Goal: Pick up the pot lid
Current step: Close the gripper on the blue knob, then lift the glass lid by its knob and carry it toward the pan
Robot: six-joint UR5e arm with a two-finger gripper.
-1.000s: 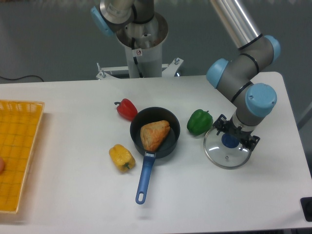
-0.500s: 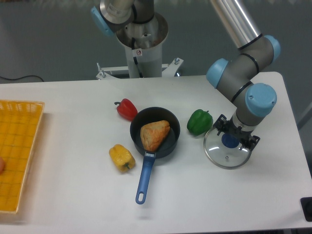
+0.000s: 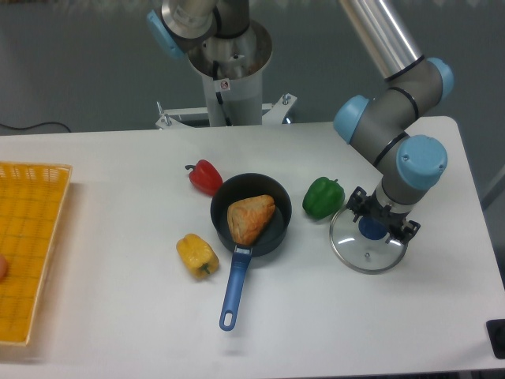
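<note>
The glass pot lid lies on the right side of the table, with a round dark blue knob at its middle. Over the lid's upper right part is my gripper, reaching in from the upper right. Its two fingers stand apart near the knob, one towards the upper left and one towards the lower right. It looks open, and I cannot tell whether either finger touches the knob. The gripper covers the lid's upper right rim.
A green pepper sits close by the lid's upper left edge. Further left is a black pan holding a brown food piece, its blue handle pointing down. Also there are a red pepper, a yellow pepper and an orange crate.
The gripper's fingers appear slightly closer together around the knob than before. The lid, pan and peppers have not moved.
</note>
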